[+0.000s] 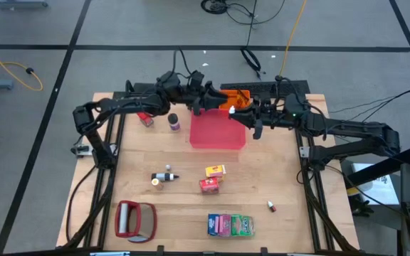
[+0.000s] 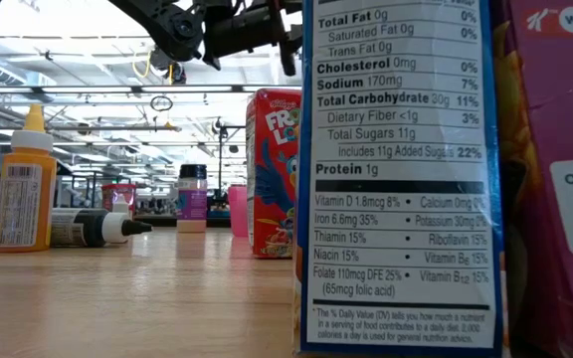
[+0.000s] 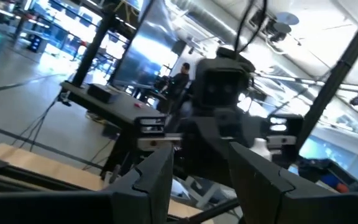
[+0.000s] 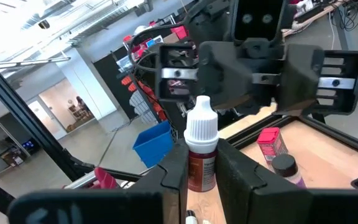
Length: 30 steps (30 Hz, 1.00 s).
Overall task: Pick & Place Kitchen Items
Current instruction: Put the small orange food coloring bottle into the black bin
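Note:
My right gripper [image 4: 201, 163] is shut on a tiny bottle [image 4: 201, 140] with a white cap and brown body; in the high view it hovers by the square red tray's far right corner [image 1: 253, 122]. My left gripper [image 3: 197, 171] is open and faces it from over the tray's far edge [image 1: 206, 99]. On the table stand a small red container [image 1: 145, 119], a purple jar [image 1: 174, 122], more small bottles [image 1: 164, 178], a yellow carton [image 1: 216, 171], a red carton [image 1: 209, 185] and a row of packets [image 1: 230, 225]. My right gripper pinches the tiny bottle by its brown body [image 4: 199, 169] between the two fingers. The white cap [image 4: 201, 127] sticks out past the fingertips. The bottle is lifted clear of the table.
The red tray [image 1: 218, 129] sits at the table's far middle, with an orange object [image 1: 237, 99] behind it. A red-framed silvery flat object [image 1: 135, 219] lies near the front left. A tiny red item [image 1: 270, 206] lies at the right. Bare wood shows between tray and cartons.

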Each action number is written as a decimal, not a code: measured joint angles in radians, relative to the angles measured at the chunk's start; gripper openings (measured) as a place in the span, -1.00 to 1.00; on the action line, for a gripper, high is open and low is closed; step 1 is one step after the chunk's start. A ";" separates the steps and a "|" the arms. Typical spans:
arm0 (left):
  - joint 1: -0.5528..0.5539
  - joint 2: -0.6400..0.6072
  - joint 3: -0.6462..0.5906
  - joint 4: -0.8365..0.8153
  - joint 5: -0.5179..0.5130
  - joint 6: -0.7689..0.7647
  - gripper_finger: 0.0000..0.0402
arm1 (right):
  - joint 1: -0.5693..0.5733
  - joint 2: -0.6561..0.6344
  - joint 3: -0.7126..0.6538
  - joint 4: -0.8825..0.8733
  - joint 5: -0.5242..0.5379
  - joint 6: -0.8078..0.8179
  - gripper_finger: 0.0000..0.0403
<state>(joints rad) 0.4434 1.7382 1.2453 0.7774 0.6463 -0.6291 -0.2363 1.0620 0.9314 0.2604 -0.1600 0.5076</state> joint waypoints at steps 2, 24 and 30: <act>-0.012 0.000 0.000 0.004 0.000 0.002 -0.22 | 0.000 0.003 0.000 0.000 0.000 0.002 -0.76; -0.089 0.000 0.000 0.066 0.027 0.020 -0.22 | 0.000 0.003 0.000 -0.018 -0.002 0.000 -0.76; -0.105 0.000 0.000 0.052 0.024 0.029 -0.22 | 0.001 0.003 0.000 -0.018 -0.008 0.000 -0.76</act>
<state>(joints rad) 0.3383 1.7382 1.2453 0.8299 0.6706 -0.6002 -0.2355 1.0649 0.9314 0.2428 -0.1681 0.5072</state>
